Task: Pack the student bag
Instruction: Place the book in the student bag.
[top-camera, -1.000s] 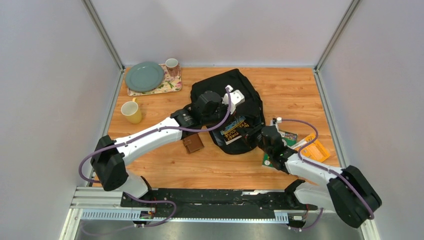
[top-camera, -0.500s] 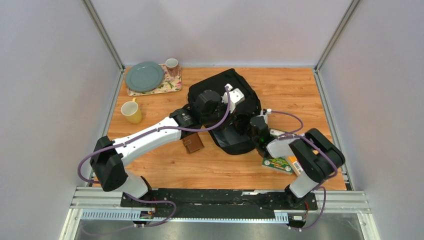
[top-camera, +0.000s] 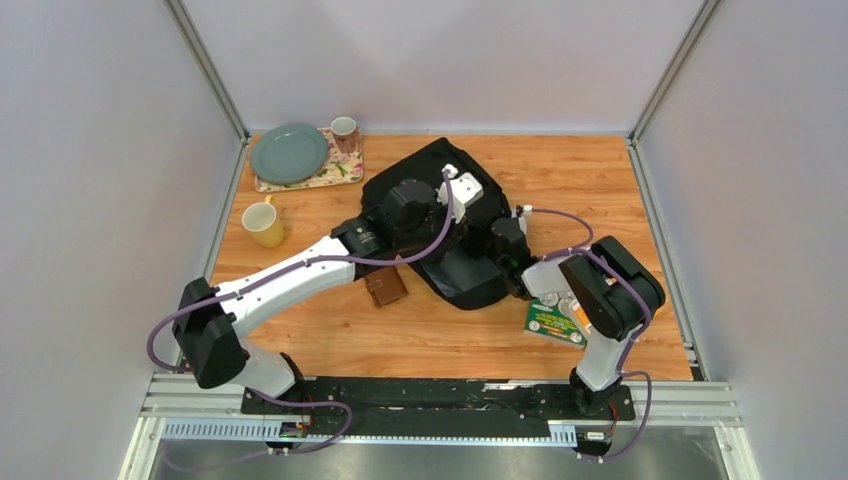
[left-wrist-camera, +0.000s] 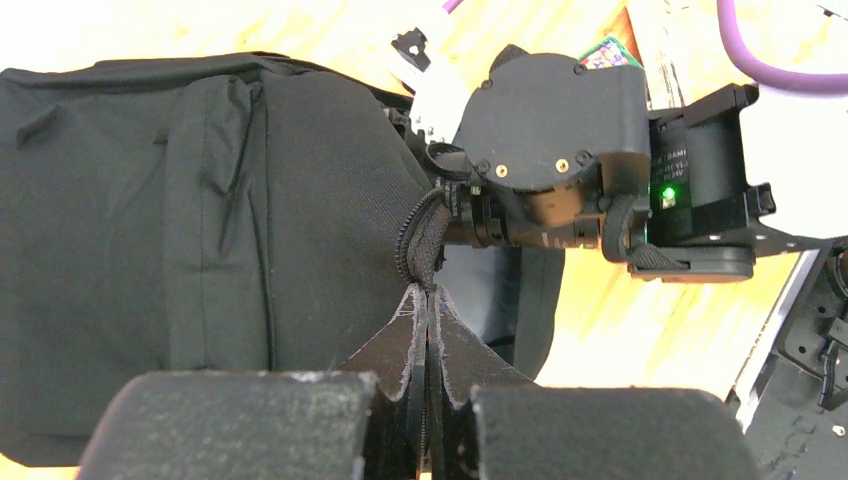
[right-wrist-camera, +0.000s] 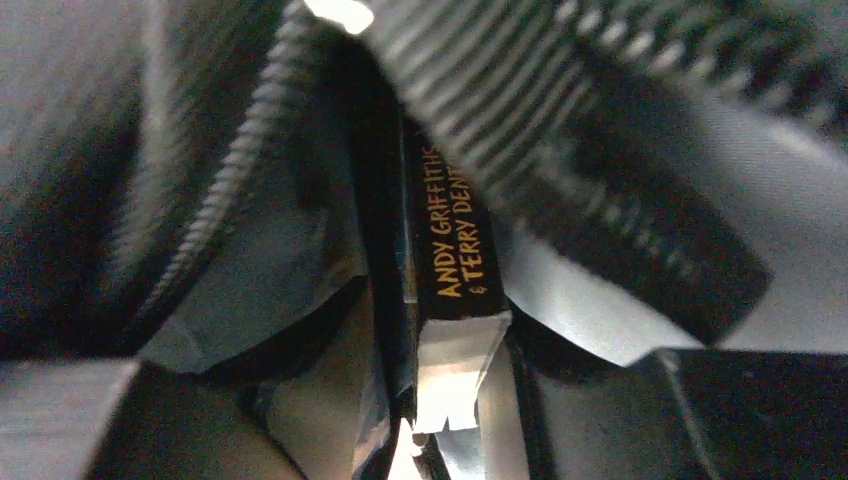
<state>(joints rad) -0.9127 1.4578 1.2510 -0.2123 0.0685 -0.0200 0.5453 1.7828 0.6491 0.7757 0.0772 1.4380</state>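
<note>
Two pincers: left pincer clamped on the zip edge of the student bag, book just ahead of the right pincer, grip unclear; hold that mouth up, release deep inside

A zip edge of the student bag sits between the fingers of the left gripper. The bag's bulk lies ahead and to their left, the right arm's wrist ahead to their right. Between the fingers of the right gripper, inside the bag, a book lies spine toward them, with zip teeth to its left.
</note>
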